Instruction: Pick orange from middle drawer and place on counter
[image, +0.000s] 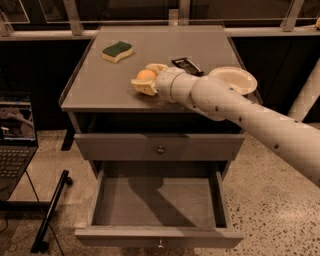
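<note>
My gripper (145, 77) is over the middle of the counter (100, 85), low above its grey surface. Its pale fingers (142, 86) are shut on the orange (146, 75), a small round fruit that shows between them. The white arm reaches in from the right. The middle drawer (159, 235) is pulled fully open below, and its grey inside holds nothing. The upper drawer front (160, 146) with its round knob is shut.
A yellow-and-green sponge (117, 51) lies at the counter's back left. A dark flat packet (187, 65) lies behind the arm. A white bowl (233, 80) sits at the counter's right edge. A laptop (14, 145) stands at the left on the floor side.
</note>
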